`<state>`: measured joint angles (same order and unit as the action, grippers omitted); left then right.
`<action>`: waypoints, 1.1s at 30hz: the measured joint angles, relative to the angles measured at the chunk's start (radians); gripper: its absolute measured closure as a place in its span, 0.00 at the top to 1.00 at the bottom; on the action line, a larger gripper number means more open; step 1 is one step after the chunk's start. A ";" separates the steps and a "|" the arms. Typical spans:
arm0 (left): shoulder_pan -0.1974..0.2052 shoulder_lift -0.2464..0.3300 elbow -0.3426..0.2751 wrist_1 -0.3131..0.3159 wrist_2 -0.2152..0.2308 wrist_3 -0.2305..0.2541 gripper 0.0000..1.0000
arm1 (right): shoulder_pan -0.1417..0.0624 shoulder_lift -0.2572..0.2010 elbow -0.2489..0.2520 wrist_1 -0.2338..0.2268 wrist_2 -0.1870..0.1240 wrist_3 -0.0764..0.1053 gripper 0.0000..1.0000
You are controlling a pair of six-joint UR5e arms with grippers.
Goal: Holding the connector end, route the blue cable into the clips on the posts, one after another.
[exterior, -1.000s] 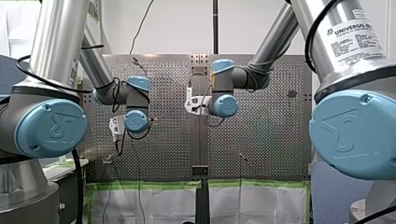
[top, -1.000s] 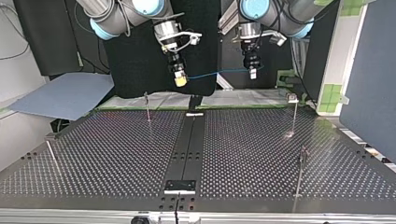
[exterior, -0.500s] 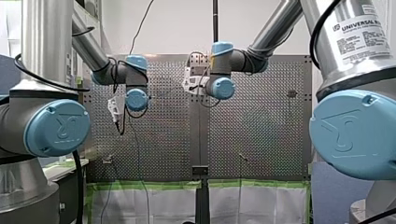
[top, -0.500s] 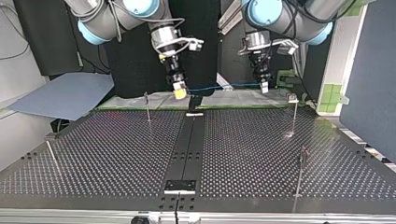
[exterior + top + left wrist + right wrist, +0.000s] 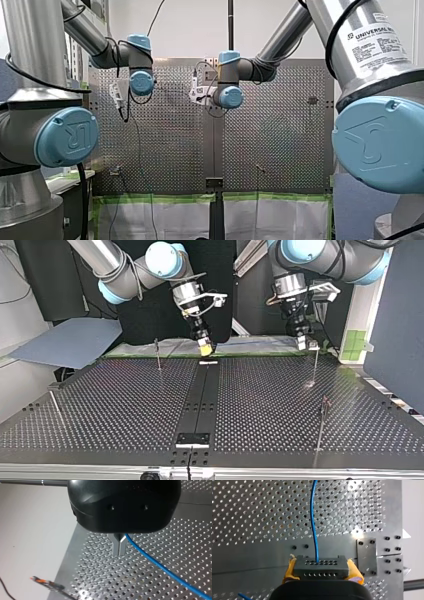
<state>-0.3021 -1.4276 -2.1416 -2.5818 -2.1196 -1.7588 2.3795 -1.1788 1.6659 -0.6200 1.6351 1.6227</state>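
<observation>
Left claw (image 5: 119, 552) clamped narrow on the blue cable (image 5: 162, 567) in the left wrist view — line runs out over the counter (image 5: 190, 537). Right wrist view: right claw (image 5: 321, 567), yellow pads, grips the connector (image 5: 322, 563), cable rising from it. Top view — left claw just beside a post (image 5: 316, 365) at the right.

White label (image 5: 374, 42) on silver tube of my right arm (image 5: 380, 67), front view: "UNIVERSAL R…", cut off at label's edge; smaller lines beneath too small to read. Nothing else legible but the "UR" logo on the left arm's blue joint cap
</observation>
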 joint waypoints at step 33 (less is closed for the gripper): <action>0.105 0.008 0.200 -0.211 0.072 0.002 0.00 | 0.059 0.016 -0.224 0.079 -0.028 0.037 0.00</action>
<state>-0.1974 -1.4200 -1.9417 -2.7928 -2.0478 -1.7567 2.4389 -1.1632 1.4414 -0.5409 1.6075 1.6599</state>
